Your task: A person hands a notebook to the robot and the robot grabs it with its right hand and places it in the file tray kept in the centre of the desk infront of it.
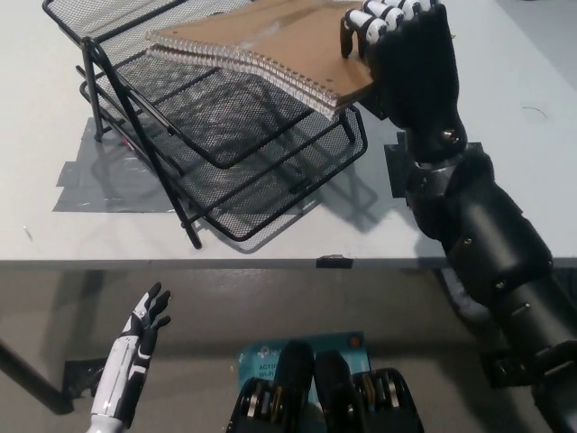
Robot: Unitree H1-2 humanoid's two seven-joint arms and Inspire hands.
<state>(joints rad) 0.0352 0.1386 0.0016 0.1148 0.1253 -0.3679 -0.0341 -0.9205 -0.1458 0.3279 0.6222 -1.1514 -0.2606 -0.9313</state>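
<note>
One notebook (270, 41), spiral edge toward the robot, lies lengthwise left-right.

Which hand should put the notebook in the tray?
The right hand: it already holds the notebook above the file tray. The left hand hangs open below the desk's edge, far from both.

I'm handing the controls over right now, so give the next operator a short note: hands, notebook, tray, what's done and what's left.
Right hand: shut on the notebook, gripping its right edge.
Left hand: open, resting low at the lower left, below the desk edge.
Notebook: brown spiral-bound, held tilted above the top tier of the file tray; whether it touches the mesh cannot be told.
Done: notebook is in the right hand, over the tray.
Left: lower it into the tray, release, pull the arm back.
</note>
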